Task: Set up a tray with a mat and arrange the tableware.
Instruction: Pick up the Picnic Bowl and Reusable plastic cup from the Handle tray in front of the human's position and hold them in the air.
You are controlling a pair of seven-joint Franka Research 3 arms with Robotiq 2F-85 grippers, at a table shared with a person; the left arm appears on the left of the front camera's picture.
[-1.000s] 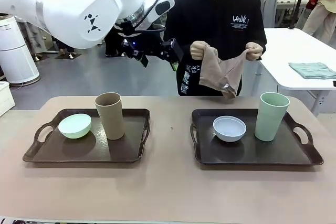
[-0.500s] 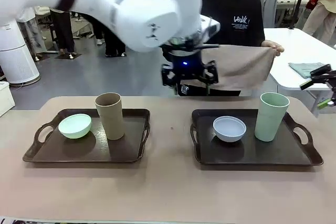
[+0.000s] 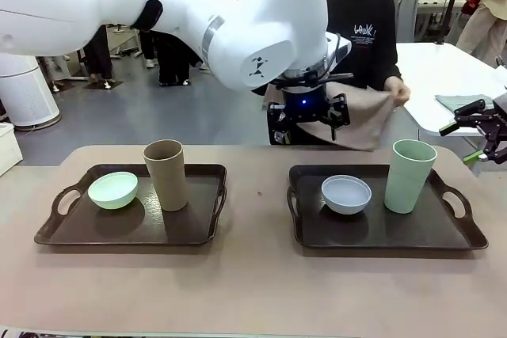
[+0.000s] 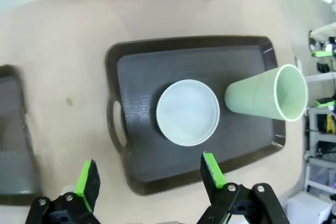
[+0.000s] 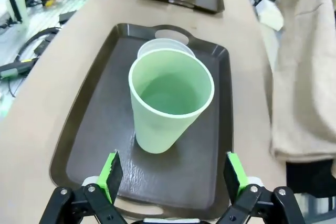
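Note:
The person at the far side holds a tan mat [image 3: 366, 113] spread in both hands. On the left tray [image 3: 127, 229] sit a mint green bowl [image 3: 112, 190] and a tan brown cup [image 3: 166, 174]. The right tray [image 3: 380, 232] carries a pale bluish white bowl [image 3: 346, 193] and a pale green cup [image 3: 409, 175]. My left gripper [image 3: 307, 135] hangs open over that tray's near left part, in front of the mat. From its wrist I look down on the bowl [image 4: 188, 112] and cup [image 4: 268, 98] beyond the open gripper [image 4: 148, 171]. My right gripper [image 3: 474, 140] is open at the right edge, with the cup [image 5: 168, 103] ahead of it [image 5: 171, 174].
A white side table [image 3: 451, 77] with a folded green cloth [image 3: 473, 105] stands at the far right. The brown table [image 3: 253, 282] is bare between and in front of the trays. In the right wrist view the mat [image 5: 307, 77] hangs beside the tray [image 5: 100, 119].
My left arm moved a little to the right, to above the right tray's near left part. The person unfolded the mat and lowered it. My right gripper came in from the right.

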